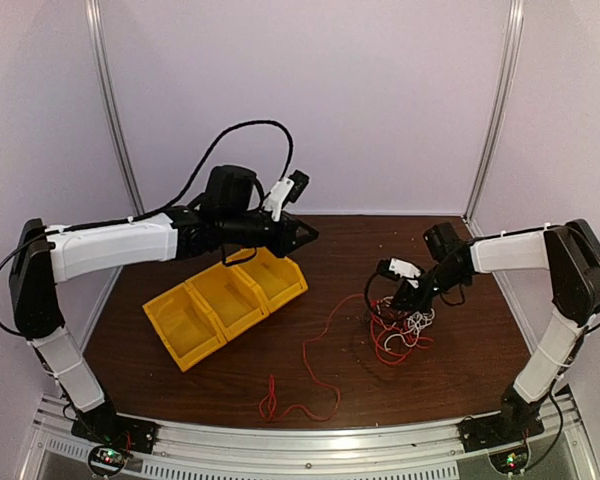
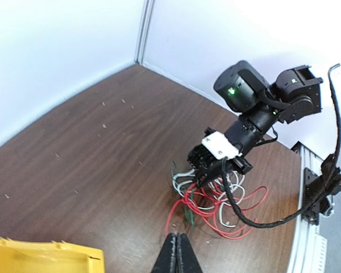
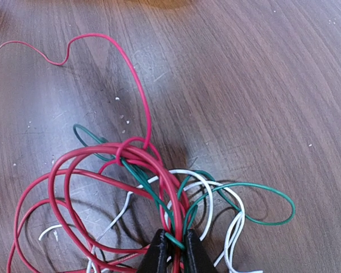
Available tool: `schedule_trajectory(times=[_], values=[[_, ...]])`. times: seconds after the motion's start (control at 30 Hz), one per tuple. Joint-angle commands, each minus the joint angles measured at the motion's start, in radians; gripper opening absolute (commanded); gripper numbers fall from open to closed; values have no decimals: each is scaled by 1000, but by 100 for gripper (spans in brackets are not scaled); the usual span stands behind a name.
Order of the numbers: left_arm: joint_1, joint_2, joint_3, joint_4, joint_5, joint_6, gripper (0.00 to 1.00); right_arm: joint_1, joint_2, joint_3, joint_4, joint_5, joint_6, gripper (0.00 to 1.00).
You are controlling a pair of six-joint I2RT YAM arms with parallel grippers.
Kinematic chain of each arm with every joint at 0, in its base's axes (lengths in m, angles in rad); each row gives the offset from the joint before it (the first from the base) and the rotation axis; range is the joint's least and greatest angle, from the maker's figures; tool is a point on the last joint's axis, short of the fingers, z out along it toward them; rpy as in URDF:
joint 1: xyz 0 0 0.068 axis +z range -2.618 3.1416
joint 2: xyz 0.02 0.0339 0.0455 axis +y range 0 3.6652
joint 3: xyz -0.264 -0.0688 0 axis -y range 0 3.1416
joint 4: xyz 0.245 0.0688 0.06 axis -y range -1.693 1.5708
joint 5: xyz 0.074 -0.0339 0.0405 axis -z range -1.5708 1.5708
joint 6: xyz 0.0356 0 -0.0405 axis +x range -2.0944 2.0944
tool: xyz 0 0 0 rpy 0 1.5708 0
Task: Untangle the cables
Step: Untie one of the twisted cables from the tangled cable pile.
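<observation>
The cables [image 1: 400, 335] lie in a tangle of red, white and green wires on the brown table, right of centre. One long red strand [image 1: 315, 375] trails from it toward the front edge. My right gripper [image 1: 405, 300] is down on the tangle. In the right wrist view its jaws [image 3: 173, 243] are slightly open around a red and a green wire of the cables [image 3: 131, 165]. My left gripper [image 1: 302, 236] hangs raised above the yellow bins, shut with nothing in it. The left wrist view shows its shut tips [image 2: 177, 238] well apart from the cables [image 2: 216, 199].
A row of three yellow bins [image 1: 225, 300] stands at the left centre of the table, and its corner [image 2: 40, 259] shows in the left wrist view. White walls enclose the back and sides. A metal rail [image 1: 310, 440] runs along the front edge.
</observation>
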Motion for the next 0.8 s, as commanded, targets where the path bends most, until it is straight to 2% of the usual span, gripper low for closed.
schedule_trajectory(times=[0.0,0.03,0.1,0.33,0.53,0.67,0.77], values=[[18,57,-26,24,-14,7,26,-16,-51,-5,-1,-30,-18,12],[18,88,-15,29,10,8,36,-15,-57,-6,-4,-37,-24,12],[18,151,4,48,60,16,48,-16,-67,-12,-10,-52,-38,12],[18,363,134,62,147,56,60,-15,-67,-12,-36,-74,-60,13],[15,480,165,103,308,40,58,-15,-60,-12,-42,-72,-66,14],[1,514,187,108,344,33,49,-16,-55,-8,-43,-69,-67,14],[-2,518,186,128,353,18,38,-15,-50,-10,-44,-72,-68,14]])
